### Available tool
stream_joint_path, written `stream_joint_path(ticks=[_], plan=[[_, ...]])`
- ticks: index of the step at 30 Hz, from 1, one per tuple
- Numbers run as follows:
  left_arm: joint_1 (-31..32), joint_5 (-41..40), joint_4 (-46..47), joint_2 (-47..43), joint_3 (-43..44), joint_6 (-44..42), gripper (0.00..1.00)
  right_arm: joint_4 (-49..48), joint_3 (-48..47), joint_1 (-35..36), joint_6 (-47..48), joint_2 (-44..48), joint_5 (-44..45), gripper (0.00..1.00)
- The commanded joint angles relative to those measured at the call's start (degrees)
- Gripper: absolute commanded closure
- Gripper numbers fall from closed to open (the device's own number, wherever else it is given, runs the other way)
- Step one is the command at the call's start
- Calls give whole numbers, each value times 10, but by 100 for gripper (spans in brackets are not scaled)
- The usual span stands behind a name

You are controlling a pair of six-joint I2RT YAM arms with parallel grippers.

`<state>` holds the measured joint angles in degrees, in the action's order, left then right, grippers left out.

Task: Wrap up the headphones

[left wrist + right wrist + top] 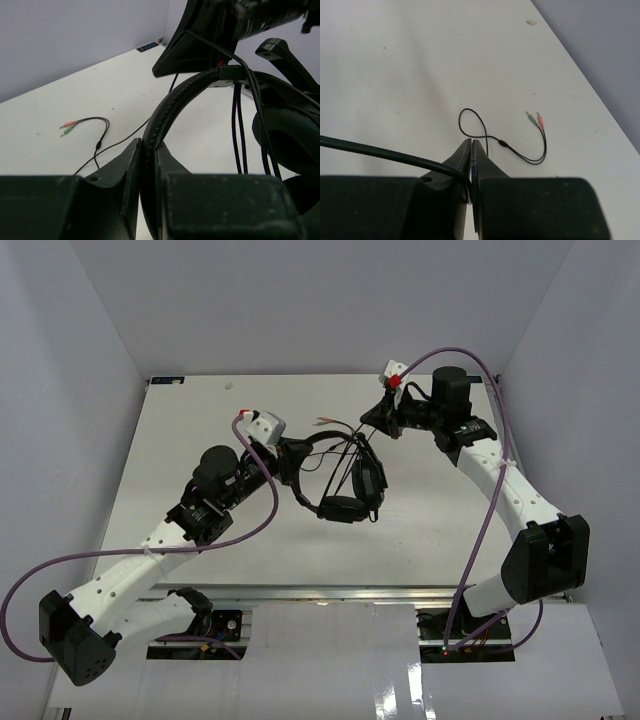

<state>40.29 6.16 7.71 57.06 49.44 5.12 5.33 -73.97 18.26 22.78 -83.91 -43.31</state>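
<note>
The black headphones (340,480) are held above the white table, headband (318,440) up and earcups (342,508) hanging. My left gripper (285,454) is shut on the middle of the headband; in the left wrist view its fingertips (148,146) pinch the padded band (175,100), with an earcup (290,135) at right. My right gripper (378,418) is shut on the thin black cable (380,151) just right of the headband top. Cable strands hang down across the band (239,130). The loose end lies on the table, looped (470,117), ending in pink and green plugs (536,120), also seen from the left wrist (70,126).
Purple robot-arm cables (250,530) (490,510) loop beside each arm. Lilac walls (70,390) enclose the table on three sides. A small white scrap (531,22) lies near the far table edge.
</note>
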Motion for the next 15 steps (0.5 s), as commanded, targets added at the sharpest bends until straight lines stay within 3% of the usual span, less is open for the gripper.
stream_joint_path(ticks=[1, 15], plan=[[4, 35, 52, -10, 65, 49, 100, -68, 17, -12, -62, -19, -71, 92], [4, -4, 20, 17, 93, 21, 100, -240, 74, -47, -199, 37, -155, 92]])
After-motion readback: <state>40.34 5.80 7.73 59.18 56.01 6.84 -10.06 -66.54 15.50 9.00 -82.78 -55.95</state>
